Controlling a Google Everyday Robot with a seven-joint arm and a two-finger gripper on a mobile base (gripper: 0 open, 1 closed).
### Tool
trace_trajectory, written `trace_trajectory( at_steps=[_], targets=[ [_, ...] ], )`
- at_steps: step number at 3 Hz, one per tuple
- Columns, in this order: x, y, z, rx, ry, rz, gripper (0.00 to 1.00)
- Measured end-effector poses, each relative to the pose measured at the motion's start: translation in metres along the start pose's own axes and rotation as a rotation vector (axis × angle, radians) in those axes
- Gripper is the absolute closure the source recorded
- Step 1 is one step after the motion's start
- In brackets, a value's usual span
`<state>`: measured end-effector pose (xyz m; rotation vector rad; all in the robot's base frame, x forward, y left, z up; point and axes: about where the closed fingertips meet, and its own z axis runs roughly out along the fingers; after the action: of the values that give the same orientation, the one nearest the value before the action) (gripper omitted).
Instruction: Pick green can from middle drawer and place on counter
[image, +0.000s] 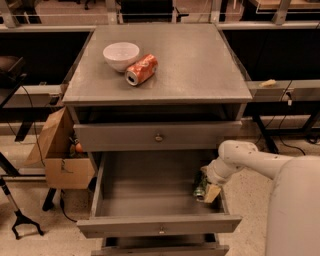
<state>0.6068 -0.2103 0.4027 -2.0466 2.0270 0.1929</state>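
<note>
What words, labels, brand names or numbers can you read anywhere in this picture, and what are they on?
No text can be read anywhere.
On the orange can on the counter: white markings, too blurred to read.
On the green can in the open drawer, at the gripper: label too blurred to read.
On the cardboard box: no print shows.

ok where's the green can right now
In the camera view, the green can is at the right end of the open middle drawer, near its front corner, with the gripper in the drawer right at it.
</note>
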Motion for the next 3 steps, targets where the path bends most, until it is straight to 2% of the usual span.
trace_trajectory(
  at_steps=[2,3],
  targets=[
    [-0.040,0.010,-0.119,0.071,-0.046,-0.033,1.00],
    [-0.052,0.007,-0.198,0.101,-0.047,-0.073,1.00]
  ],
)
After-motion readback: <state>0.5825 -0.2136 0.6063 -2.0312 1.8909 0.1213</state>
